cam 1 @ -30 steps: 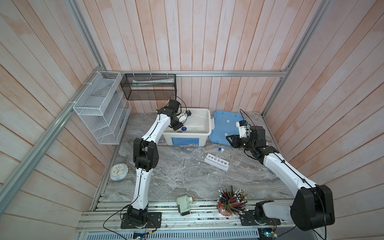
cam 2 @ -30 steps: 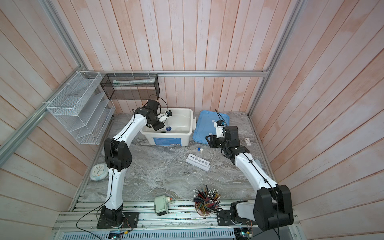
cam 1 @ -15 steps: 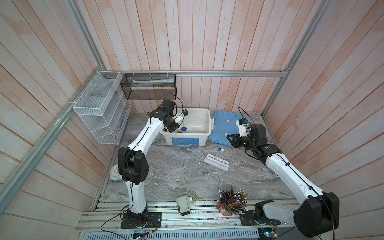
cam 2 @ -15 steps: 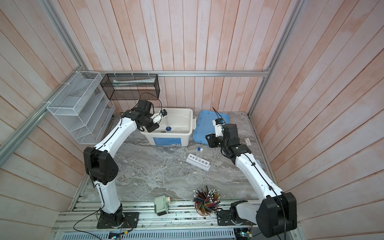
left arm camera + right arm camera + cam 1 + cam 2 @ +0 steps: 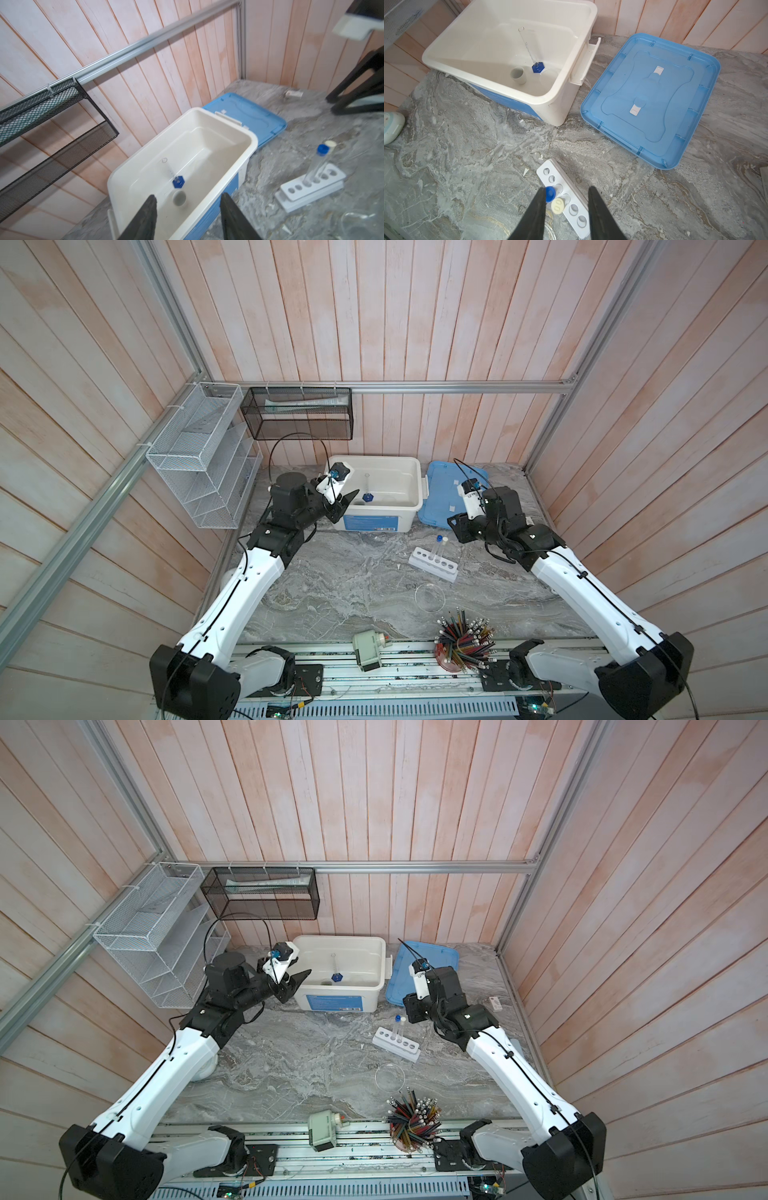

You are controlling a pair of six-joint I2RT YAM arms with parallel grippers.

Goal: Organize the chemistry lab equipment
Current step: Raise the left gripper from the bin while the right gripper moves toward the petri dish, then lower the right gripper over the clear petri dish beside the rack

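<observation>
The white six-hole rack [image 5: 432,566] [image 5: 566,199] lies on the marble table with two test tubes standing in it, one blue-capped [image 5: 439,538] [image 5: 550,193] and one white-capped [image 5: 445,539] [image 5: 557,206]. My right gripper [image 5: 566,190] [image 5: 457,527] hovers open above them, gripping nothing. The blue-based cylinder [image 5: 366,497] [image 5: 178,181] and the tiny white cup [image 5: 179,197] [image 5: 518,75] stand inside the white bin [image 5: 374,459]. My left gripper [image 5: 188,197] [image 5: 348,501] is open and empty at the bin's front left corner. One clear dish [image 5: 429,597] lies on the table.
A blue lid [image 5: 444,493] lies flat right of the bin. The red pencil cup [image 5: 461,645] and the green sharpener [image 5: 368,651] sit at the front edge. A white wire shelf [image 5: 199,456] and a black mesh basket [image 5: 297,414] hang on the back left walls.
My left arm has drawn back from over the bin toward its left front corner, with its elbow swung outward. The right arm has barely moved.
</observation>
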